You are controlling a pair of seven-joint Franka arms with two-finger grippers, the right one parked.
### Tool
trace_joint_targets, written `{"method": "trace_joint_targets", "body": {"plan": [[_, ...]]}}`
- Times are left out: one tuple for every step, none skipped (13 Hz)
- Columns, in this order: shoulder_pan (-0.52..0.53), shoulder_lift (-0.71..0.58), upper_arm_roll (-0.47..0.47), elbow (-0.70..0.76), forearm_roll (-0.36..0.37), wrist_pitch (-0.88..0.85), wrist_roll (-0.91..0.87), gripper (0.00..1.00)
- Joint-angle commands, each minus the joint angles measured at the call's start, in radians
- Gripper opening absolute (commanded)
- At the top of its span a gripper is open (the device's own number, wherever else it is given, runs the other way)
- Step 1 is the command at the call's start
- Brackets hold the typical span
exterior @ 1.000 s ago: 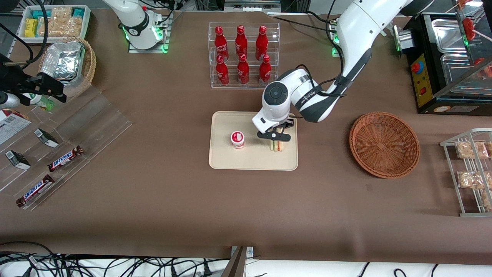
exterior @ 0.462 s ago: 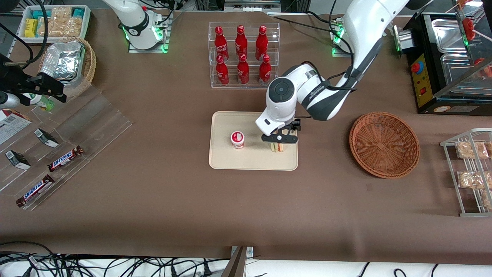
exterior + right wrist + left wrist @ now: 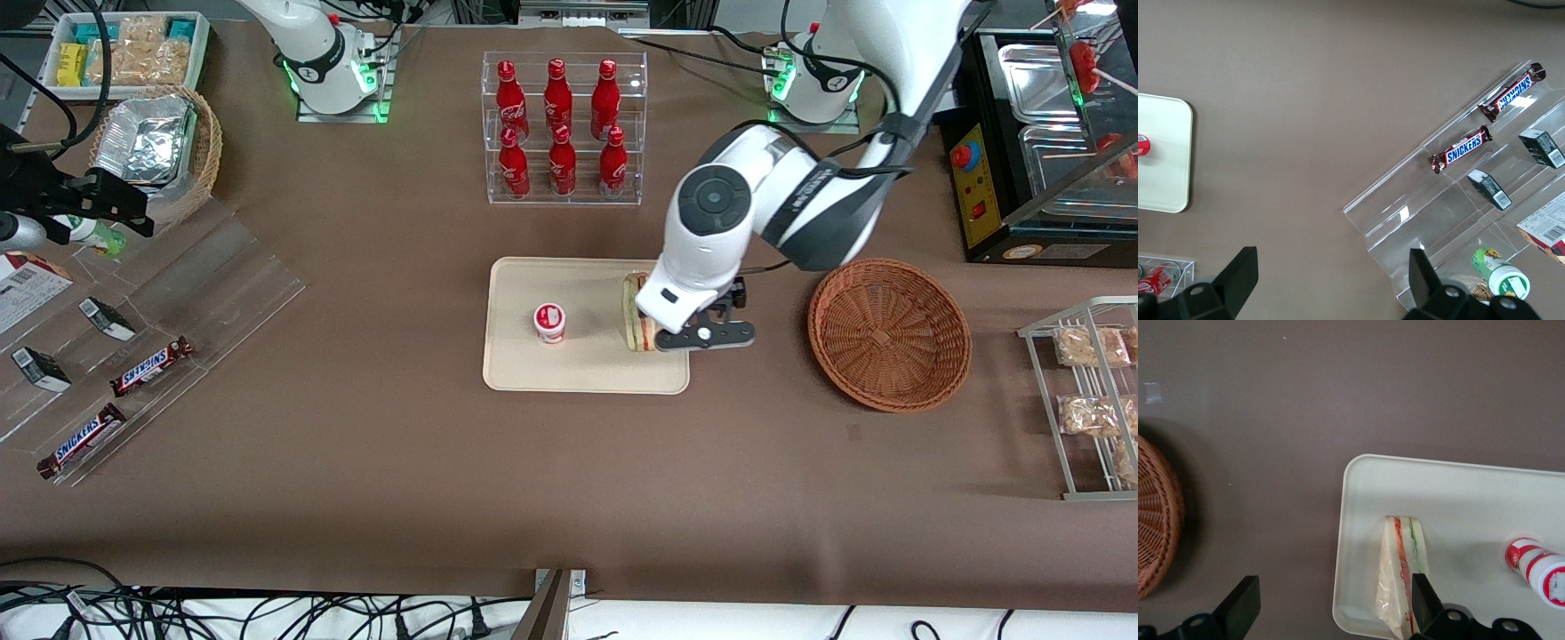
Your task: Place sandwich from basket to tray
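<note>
The sandwich (image 3: 633, 313), a clear-wrapped white wedge with red and green layers facing up, rests on the beige tray (image 3: 578, 369), at the end nearest the basket. The arm partly hides it in the front view. It also shows in the left wrist view (image 3: 1399, 577) on the tray (image 3: 1458, 500). My left gripper (image 3: 705, 335) is open and empty, raised above the tray's edge between the sandwich and the reddish-brown basket (image 3: 889, 333). In the wrist view the gripper (image 3: 1331, 612) has its fingers spread wide, and one finger (image 3: 1423, 597) overlaps the sandwich. The basket (image 3: 1155, 520) holds nothing.
A small red-and-white cup (image 3: 549, 322) stands on the tray beside the sandwich. A clear rack of red bottles (image 3: 562, 129) stands farther from the camera. A black appliance (image 3: 1022, 160) and a wire rack of snack bags (image 3: 1089, 400) lie toward the working arm's end.
The gripper let go of the sandwich, rose and moved sideways toward the basket. The sandwich stays on the tray, more of it now uncovered.
</note>
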Motion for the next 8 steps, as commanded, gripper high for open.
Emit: {"method": "trace_joint_targets", "body": {"plan": [[0.056, -0.029, -0.002, 0.062, -0.018, -0.09, 0.006, 1.0], [0.088, -0.049, -0.002, 0.061, -0.018, -0.104, 0.011, 1.0], [0.12, -0.063, -0.005, 0.061, -0.02, -0.115, 0.012, 1.0], [0.139, -0.074, -0.007, 0.061, -0.029, -0.121, 0.023, 1.0], [0.165, -0.086, -0.005, 0.061, -0.049, -0.122, 0.059, 1.0], [0.191, -0.097, -0.005, 0.061, -0.069, -0.124, 0.101, 1.0], [0.216, -0.109, -0.005, 0.061, -0.082, -0.141, 0.131, 1.0], [0.234, -0.117, -0.005, 0.061, -0.093, -0.161, 0.165, 1.0]]}}
